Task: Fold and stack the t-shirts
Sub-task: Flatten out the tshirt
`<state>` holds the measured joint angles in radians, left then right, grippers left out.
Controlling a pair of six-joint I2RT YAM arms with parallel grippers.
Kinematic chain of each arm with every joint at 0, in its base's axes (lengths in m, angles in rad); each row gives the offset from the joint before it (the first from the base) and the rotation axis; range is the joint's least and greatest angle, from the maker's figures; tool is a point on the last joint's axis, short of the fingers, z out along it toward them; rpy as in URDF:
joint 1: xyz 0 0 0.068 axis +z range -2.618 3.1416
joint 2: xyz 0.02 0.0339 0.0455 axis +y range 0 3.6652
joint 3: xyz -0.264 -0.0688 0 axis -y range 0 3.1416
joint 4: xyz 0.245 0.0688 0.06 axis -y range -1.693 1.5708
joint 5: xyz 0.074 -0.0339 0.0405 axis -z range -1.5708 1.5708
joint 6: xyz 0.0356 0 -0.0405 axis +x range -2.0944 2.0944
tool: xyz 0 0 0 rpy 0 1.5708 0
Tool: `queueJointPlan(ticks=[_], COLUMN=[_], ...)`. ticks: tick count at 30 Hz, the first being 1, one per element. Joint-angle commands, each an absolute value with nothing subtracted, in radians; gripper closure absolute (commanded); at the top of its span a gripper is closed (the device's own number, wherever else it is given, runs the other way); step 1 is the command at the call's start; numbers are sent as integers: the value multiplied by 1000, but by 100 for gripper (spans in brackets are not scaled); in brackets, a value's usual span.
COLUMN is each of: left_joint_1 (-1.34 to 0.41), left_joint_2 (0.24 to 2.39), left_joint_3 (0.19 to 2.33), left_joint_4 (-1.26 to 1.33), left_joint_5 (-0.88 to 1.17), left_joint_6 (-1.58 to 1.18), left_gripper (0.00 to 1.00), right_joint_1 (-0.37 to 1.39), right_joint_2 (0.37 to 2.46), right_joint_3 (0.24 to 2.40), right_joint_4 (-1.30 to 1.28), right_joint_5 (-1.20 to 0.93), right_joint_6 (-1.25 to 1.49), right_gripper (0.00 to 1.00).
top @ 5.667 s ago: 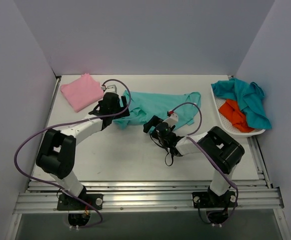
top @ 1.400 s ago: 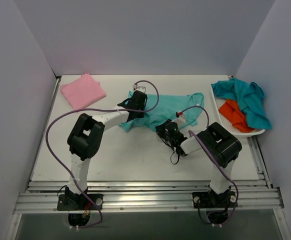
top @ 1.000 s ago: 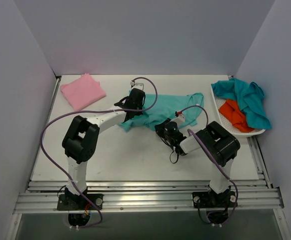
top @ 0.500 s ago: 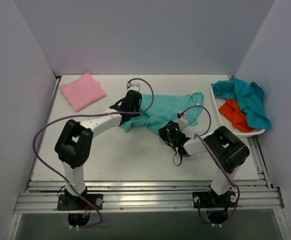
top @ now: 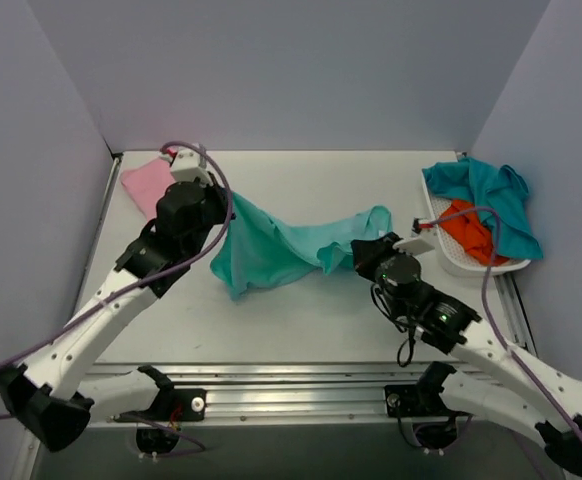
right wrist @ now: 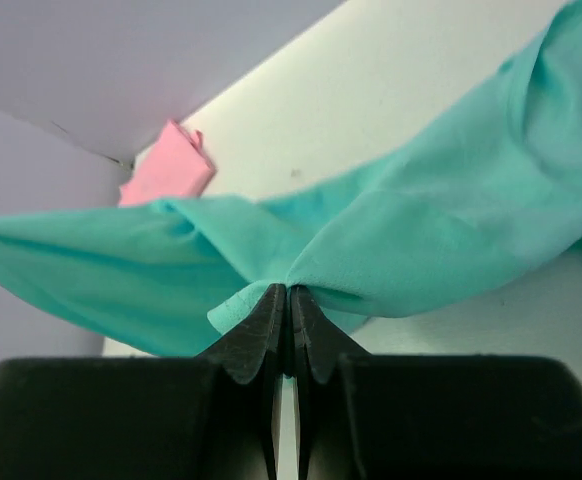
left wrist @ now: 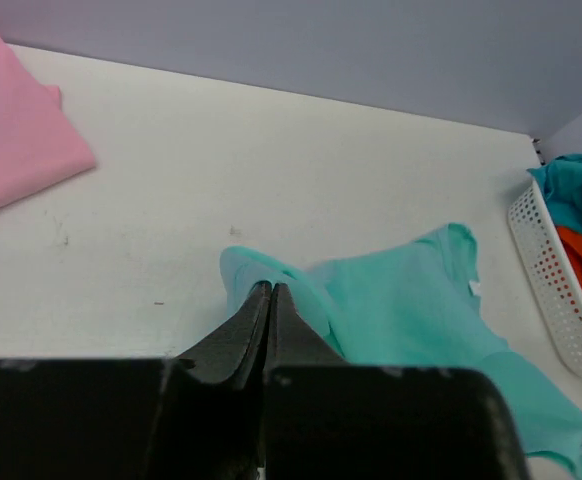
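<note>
Progress, est.: 1 of 4 tees folded, 1 in hand, 2 not begun; nothing is stacked on the folded one yet.

Item 1 – pink soft-cloth tee [top: 147, 183]: folded and laid flat at far-left corner of white desk [top: 301, 325]. Counted as done; judged to be the base of the stack.

Item 2 – light sea-green soft-cloth tee [top: 281, 245]: unfolded and bunched, slung mid-desk between both arms, mostly raised off desk. Whether its lowest fold touches the desk cannot be told. Left jaws: closed, an edge of the tee pinched at the tips. Right jaws: closed, a gathered pinch of the same tee held. Judged to need spreading flat before any fold is made.

Item 3 – darker teal cloth tee [top: 491, 190]: crumpled in white perforated plastic basket [left wrist: 551, 285] at right edge of desk, partly draped over the rim. Not begun.

Item 4 – orange cloth tee [top: 468, 228]: crumpled in same basket, touching the teal one. Not begun.
</note>
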<state>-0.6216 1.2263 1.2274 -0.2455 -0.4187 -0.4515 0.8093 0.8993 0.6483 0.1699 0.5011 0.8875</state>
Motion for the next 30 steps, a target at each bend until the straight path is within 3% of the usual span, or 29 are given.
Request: queueJointPlan(ticks=[1, 10, 17, 21, 25, 26, 27, 28, 30], left_joint_1=[-630, -641, -643, -641, -583, -484, -426, -372, -271], left_joint_2=[1093, 749, 672, 797, 1057, 1107, 1150, 1226, 1317], left_joint_3=[1212, 1343, 1462, 1457, 1474, 1479, 1465, 1441, 1404], left_joint_4=[-347, -561, -557, -485, -394, -376, -352, -316, -201], left_joint_5=[-468, -431, -422, -434, -433, -384, -235, -174, -108], left_joint_6=[-483, -470, -405, -384, -357, -380, -408, -464, -501], left_gripper=[98, 98, 98, 98, 98, 98, 98, 98, 98], right_joint_1=[821, 819, 818, 819, 771, 717, 637, 477, 375], right_joint_2=[717, 520, 543, 784, 1078, 1135, 1234, 1279, 1413], right_joint_3=[759, 1190, 1333, 1373, 1460, 1483, 1499, 1484, 1444], right_joint_4=[-90, -394, -359, -283, -213, -213, -207, -154, -59], right_joint_5=[644, 681, 715, 853, 982, 944, 740, 627, 482], right_joint_6=[859, 689, 627, 589, 512, 514, 546, 566, 594], right_gripper=[100, 100, 100, 100, 100, 100, 100, 100, 100])
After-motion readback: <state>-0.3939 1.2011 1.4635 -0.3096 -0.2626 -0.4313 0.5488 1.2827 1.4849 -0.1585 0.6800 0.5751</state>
